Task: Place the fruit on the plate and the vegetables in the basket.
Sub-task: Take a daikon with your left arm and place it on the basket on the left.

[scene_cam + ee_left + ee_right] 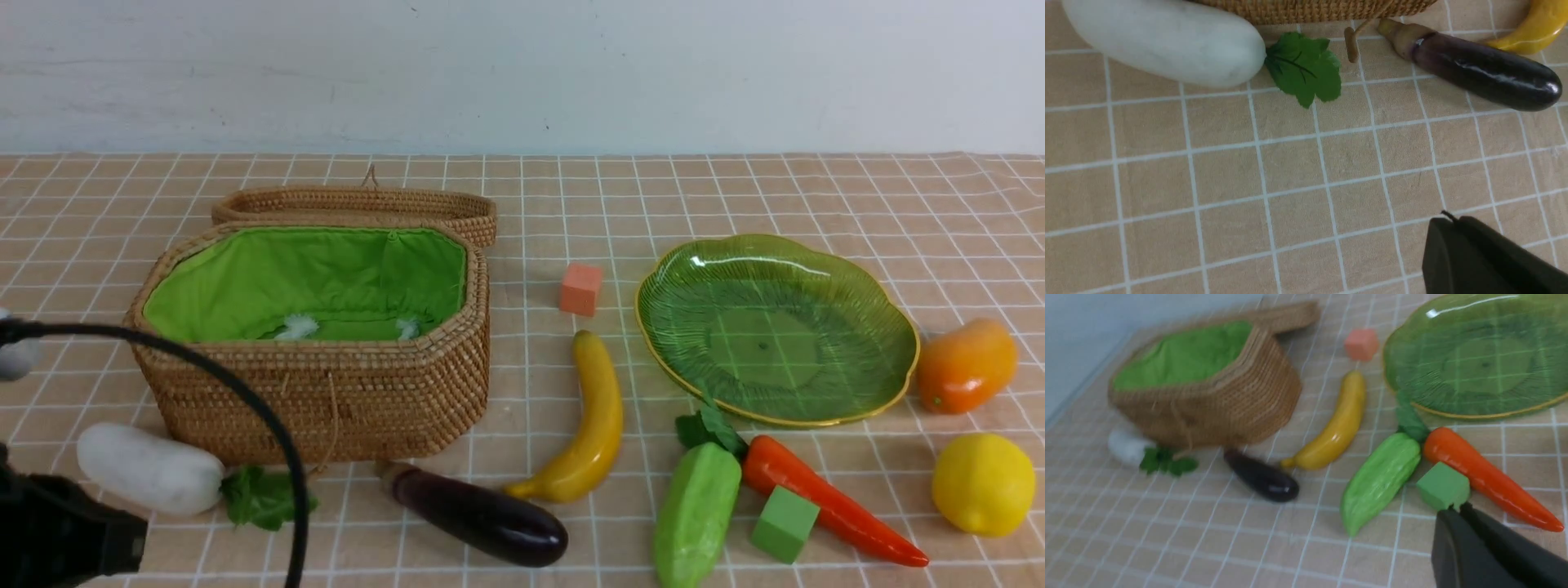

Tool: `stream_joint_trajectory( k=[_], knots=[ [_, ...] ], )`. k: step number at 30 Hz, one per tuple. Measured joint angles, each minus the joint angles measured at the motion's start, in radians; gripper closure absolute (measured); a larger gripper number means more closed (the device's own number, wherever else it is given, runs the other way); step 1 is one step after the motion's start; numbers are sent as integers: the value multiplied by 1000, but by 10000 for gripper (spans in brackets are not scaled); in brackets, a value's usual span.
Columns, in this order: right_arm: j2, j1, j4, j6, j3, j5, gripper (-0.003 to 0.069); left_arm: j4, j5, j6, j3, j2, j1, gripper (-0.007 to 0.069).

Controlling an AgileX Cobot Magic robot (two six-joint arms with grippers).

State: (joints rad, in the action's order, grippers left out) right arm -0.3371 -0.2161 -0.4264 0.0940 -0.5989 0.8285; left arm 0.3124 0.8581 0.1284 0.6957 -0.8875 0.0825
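Observation:
The open basket (326,392) stands at the left and the bare green plate (775,335) at the right. On the cloth lie the banana (592,425), mango (967,363) and lemon (984,482), and the radish (147,468), eggplant (482,514), gourd (694,514) and carrot (824,502). My left gripper (1447,218) hovers shut and empty over bare cloth, short of the radish (1167,41) and eggplant (1478,71). My right gripper (1455,508) is shut and empty, its tip high above the table, well away from the green cube (1443,486) between gourd (1380,479) and carrot (1486,477).
An orange cube (580,288) sits between basket and plate. The basket's lid (359,204) lies back behind it. My left arm's body and cable (57,531) fill the near left corner. A white wall closes the far side.

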Motion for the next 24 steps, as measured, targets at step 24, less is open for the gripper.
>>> stream_joint_trajectory(
  k=[24],
  knots=[
    [-220, -23, 70, 218, -263, 152, 654, 74, -142, -151, 169, -511, -417, 488]
  ],
)
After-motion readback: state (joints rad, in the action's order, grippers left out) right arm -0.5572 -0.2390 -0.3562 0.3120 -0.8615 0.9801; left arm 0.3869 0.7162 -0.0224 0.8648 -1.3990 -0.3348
